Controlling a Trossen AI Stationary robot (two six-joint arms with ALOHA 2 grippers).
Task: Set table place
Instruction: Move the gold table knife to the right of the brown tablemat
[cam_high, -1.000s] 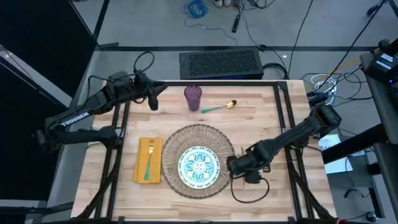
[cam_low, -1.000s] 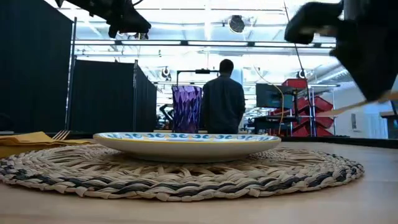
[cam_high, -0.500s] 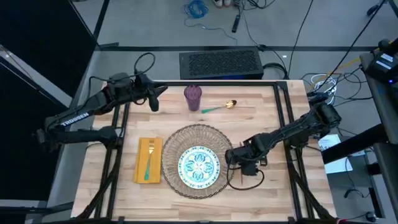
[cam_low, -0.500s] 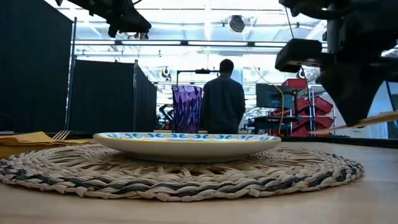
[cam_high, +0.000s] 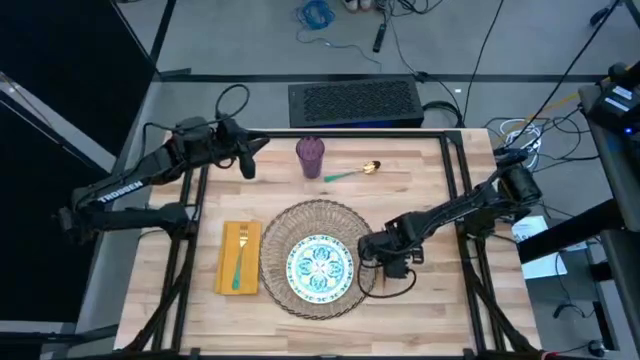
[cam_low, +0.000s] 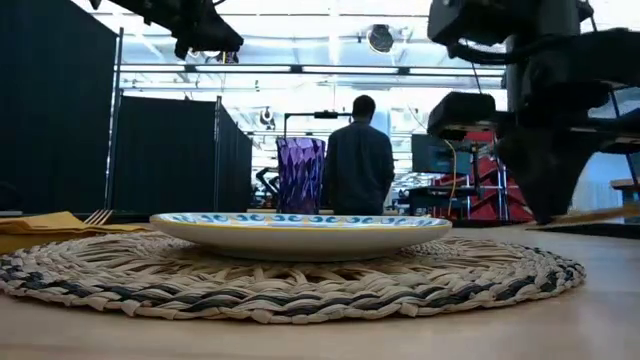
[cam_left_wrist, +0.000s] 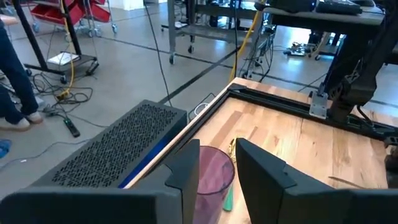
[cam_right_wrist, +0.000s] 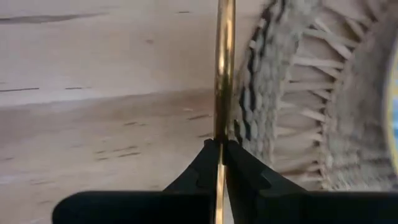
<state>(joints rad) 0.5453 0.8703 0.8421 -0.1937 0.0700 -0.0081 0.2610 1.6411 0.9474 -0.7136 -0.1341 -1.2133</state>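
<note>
- The left pincer (cam_high: 247, 160) hangs over the far left part of the light butcher-block wooden tabletop (cam_high: 430, 305), its two dark fingers (cam_left_wrist: 258, 171) set a narrow gap apart with nothing between them.
- The mustard-yellow cloth napkin (cam_high: 239, 258) lies flat at the near left, just beside the mat, with a gold-and-teal fork (cam_high: 240, 254) resting lengthwise on it.
- The small purple faceted cup (cam_high: 310, 156) stands upright at the far edge, just right of the left pincer.
- The large round woven straw placemat (cam_high: 296, 220) sits at the centre, carrying the white plate with teal floral pattern (cam_high: 320, 267) in its middle.
- A gold-and-teal spoon (cam_high: 354, 172) lies on the wood just right of the cup, bowl pointing right.
- The right pincer (cam_high: 380, 268) is low at the placemat's right rim, clamped on a thin gold cutlery handle (cam_right_wrist: 223, 68) that runs along the edge of the weave.
- In the room beyond, a person (cam_low: 359, 160) stands with back turned.
</note>
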